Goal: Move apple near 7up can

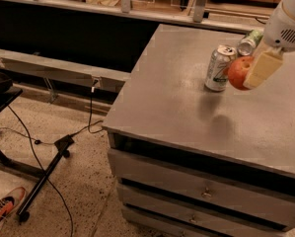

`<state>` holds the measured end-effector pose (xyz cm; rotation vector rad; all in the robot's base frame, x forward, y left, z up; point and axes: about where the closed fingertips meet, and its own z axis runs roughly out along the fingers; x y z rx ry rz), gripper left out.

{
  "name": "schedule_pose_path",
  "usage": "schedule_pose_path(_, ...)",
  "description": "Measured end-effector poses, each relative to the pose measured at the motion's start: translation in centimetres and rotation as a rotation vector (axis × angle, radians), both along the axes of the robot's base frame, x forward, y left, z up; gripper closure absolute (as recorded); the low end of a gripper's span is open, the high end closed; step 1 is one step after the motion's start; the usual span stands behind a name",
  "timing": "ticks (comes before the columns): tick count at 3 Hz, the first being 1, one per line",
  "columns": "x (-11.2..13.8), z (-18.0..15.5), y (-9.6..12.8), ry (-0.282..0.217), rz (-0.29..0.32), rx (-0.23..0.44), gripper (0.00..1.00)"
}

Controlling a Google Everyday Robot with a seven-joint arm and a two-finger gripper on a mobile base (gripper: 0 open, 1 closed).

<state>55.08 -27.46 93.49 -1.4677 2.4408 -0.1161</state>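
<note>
The orange-red apple is held in my gripper just right of the silver-white 7up can, which stands upright on the grey cabinet top. The apple hangs well above the surface, close beside the can; I cannot tell if they touch. A cream-coloured finger covers the apple's right side. The white arm comes in from the upper right.
A mostly green can lies on its side behind the 7up can. The cabinet has drawers below. A shelf with items runs along the back. Cables, a stand and a shoe lie on the floor to the left.
</note>
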Motion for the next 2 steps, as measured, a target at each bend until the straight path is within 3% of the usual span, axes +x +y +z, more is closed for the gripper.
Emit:
schedule_pose_path(1,1.5,-2.1,-1.5,0.041,-0.037,0.042,1.00)
schedule_pose_path(2,2.2,-4.3,-1.8,0.092,-0.033,0.083,0.86)
